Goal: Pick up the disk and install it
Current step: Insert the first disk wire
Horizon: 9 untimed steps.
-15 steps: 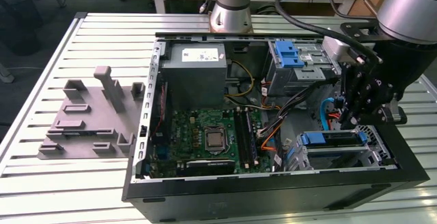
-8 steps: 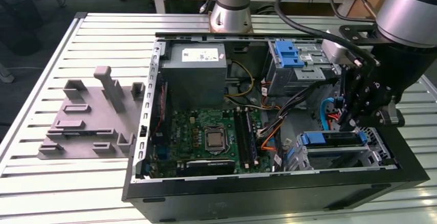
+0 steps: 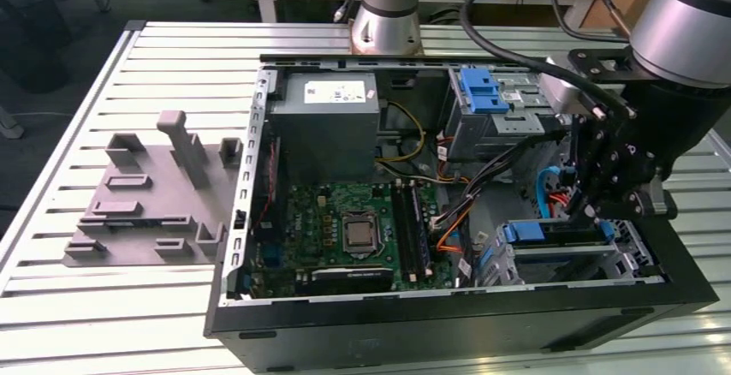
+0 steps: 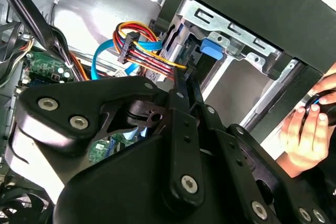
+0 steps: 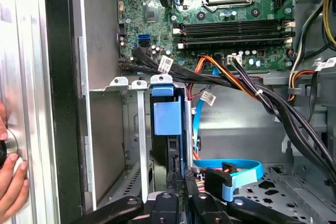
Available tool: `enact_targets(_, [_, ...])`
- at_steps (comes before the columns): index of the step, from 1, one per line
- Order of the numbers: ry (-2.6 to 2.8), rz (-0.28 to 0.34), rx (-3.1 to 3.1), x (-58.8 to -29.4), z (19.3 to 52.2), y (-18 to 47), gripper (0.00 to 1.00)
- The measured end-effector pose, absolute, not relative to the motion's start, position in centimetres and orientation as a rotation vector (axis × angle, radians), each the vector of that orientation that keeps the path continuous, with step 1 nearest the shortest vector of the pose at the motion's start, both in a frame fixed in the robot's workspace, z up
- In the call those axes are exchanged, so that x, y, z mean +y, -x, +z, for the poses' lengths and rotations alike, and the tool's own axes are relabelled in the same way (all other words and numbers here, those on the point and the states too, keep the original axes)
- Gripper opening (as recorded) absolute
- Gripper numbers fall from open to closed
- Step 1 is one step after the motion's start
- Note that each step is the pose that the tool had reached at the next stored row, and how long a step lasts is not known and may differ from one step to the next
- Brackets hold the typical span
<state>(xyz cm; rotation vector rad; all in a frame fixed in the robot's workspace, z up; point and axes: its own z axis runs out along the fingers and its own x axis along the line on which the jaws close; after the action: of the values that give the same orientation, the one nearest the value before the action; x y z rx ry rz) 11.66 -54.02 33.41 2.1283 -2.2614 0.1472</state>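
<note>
Exterior view showed the hand (image 3: 602, 188) lowered inside the open computer case (image 3: 457, 324) on the bench (image 3: 137, 306), at about 3 o'clock from the motherboard (image 3: 348, 238). Its fingers were pressed together, holding nothing. The disk (image 5: 167, 116) sat slotted in the drive cage (image 5: 137, 129), just beyond the fingertips

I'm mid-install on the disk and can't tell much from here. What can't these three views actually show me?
- Whether the disk is fully seated: in the first wrist view only its blue carrier end shows in the drive cage; the cage walls hide the rest.
- The disk's connector end: the gripper covers it in the first wrist view.
- In the exterior view, the gripper blocks the bay.
- The person's hand is cut by the second wrist view's edge.
</note>
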Motion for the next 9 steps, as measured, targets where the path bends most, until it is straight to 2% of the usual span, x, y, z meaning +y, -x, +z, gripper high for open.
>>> enact_targets(9, [-2.127, 0.145, -2.260, -54.05, 33.18, -11.76, 0.17])
